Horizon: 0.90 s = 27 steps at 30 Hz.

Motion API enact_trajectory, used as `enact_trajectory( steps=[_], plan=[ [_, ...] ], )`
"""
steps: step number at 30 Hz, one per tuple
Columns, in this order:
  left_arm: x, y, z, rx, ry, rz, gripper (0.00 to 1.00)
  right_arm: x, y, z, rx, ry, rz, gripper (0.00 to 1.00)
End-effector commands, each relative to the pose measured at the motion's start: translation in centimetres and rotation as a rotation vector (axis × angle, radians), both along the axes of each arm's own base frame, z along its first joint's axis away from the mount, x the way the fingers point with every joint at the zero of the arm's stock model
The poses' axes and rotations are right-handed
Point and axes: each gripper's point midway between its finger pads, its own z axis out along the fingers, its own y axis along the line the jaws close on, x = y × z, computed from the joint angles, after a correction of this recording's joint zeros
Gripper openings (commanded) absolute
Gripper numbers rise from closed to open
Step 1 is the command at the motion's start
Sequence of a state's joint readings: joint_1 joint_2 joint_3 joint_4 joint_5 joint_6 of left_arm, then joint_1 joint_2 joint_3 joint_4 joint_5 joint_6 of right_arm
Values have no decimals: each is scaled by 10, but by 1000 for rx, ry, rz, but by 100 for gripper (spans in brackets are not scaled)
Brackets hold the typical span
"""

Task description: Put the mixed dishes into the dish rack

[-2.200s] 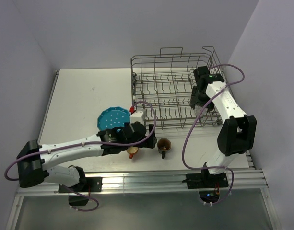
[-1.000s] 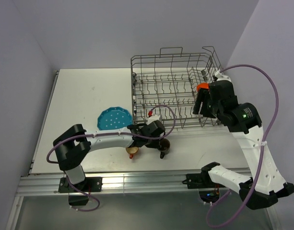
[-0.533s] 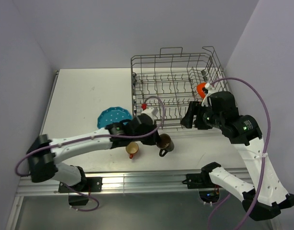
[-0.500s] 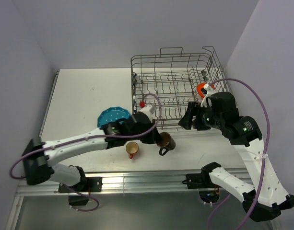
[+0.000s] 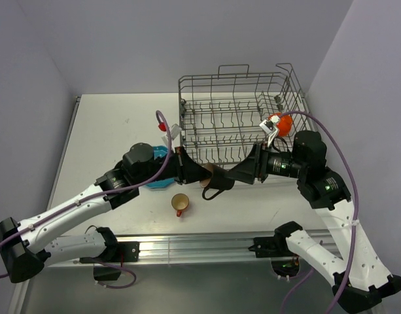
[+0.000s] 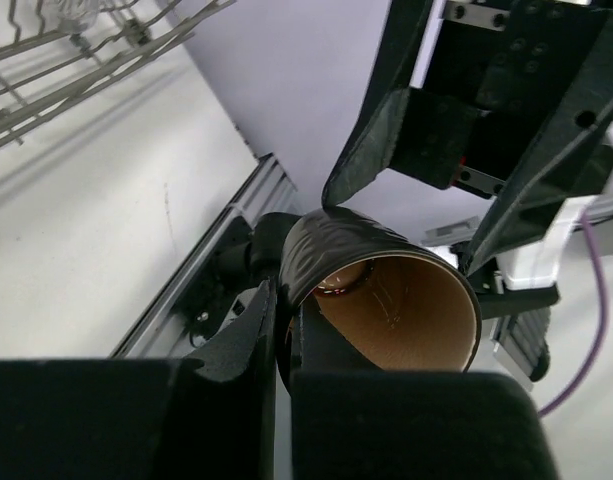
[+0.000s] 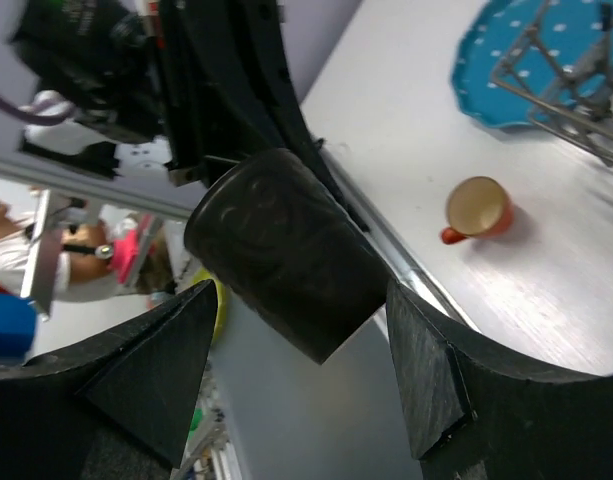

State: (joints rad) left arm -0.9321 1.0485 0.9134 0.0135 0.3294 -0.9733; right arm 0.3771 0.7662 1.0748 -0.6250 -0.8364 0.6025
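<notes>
- Reaches with the left arm from the near-left corner up and rightward, forearm crossing over the teal white-dotted scalloped plate (image 7: 506, 75) on the table.
- Passes above the small orange cup (image 5: 180, 202), which sits on the table toward the front edge.
- Pinches with the left gripper (image 6: 283, 320), jaws closed on the rim wall of the dark brown mug (image 5: 216, 182), carried tilted in the air just before the dish rack (image 5: 226, 124).
- Brackets that mug with the right gripper (image 5: 243, 175), fingers spread wide either side of its body; contact unclear.
- Folds the right arm high, wrist pointing left.
- Farthest right, inside the rack's right end: the orange-red bowl (image 5: 283, 123).
</notes>
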Motion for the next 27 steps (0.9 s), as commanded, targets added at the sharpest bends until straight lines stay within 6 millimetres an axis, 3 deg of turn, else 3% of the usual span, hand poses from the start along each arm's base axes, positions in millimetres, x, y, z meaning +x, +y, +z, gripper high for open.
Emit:
enact_trajectory(
  steps=[1,13,27],
  plan=[
    [-20,5,62,-232,-92,-97,0,-23,12,41,158,-87,167,75],
    [-33,31,105,-418,-135,-144,0,-30,13,50,203,-147,199,78],
    [-32,27,101,-507,-100,-181,0,-44,13,81,361,-187,261,75]
  ],
)
